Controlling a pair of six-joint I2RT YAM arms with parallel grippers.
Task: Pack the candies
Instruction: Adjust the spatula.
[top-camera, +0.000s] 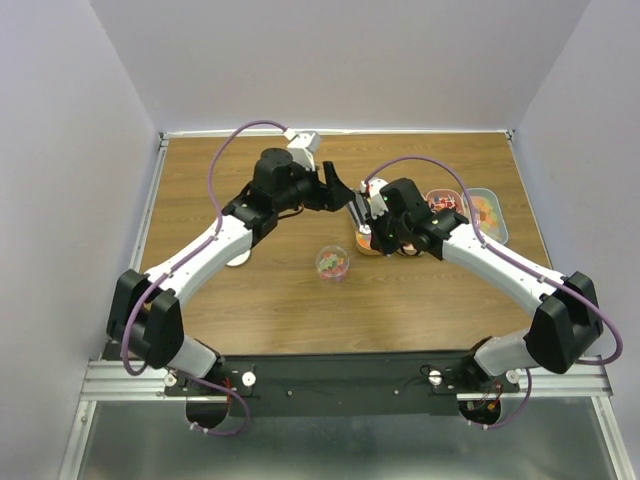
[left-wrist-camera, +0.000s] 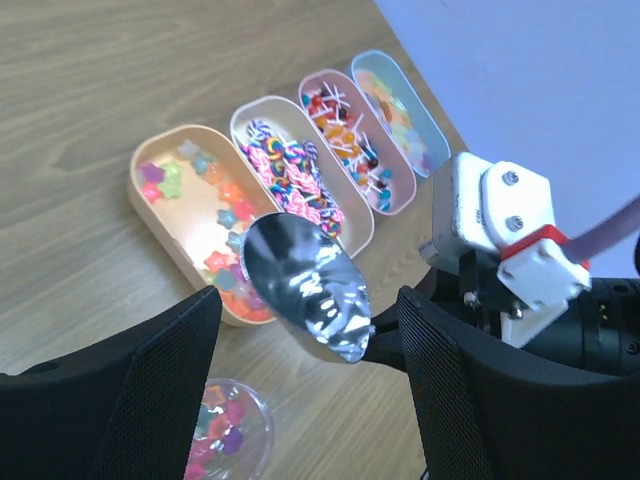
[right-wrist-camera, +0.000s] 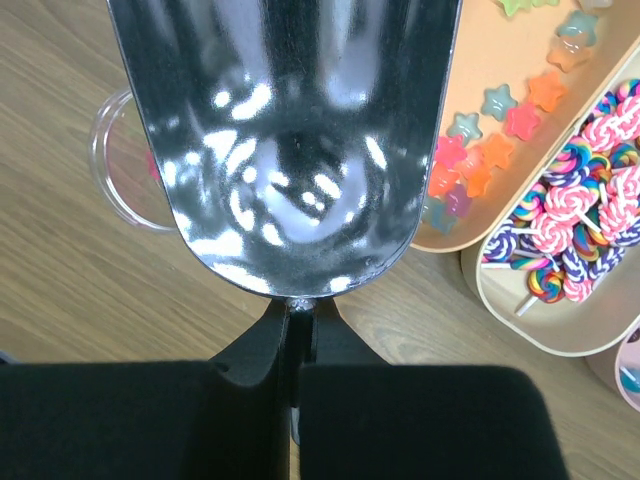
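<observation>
R pincer (right-wrist-camera: 292, 335) clamped tight on scoop (right-wrist-camera: 285, 150) handle; bowl hangs over tabletop (top-camera: 250, 300) btwn clear cup (right-wrist-camera: 120, 180) & end tray (left-wrist-camera: 190, 215). L pincer (top-camera: 335, 190) spread wide, near scoop. Star-shaped candies (left-wrist-camera: 225, 265) lie in that tray, some in cup.

Layout on my desk (top-camera: 250, 300)
Four trays (left-wrist-camera: 185, 220) side by side; scoop (left-wrist-camera: 305, 285) over the end one, cup (right-wrist-camera: 105, 175) beside it.

A lab test booth. Plain white walls (top-camera: 340, 50) box in a wooden tabletop (top-camera: 270, 300) with a metal rail (top-camera: 100, 378).
</observation>
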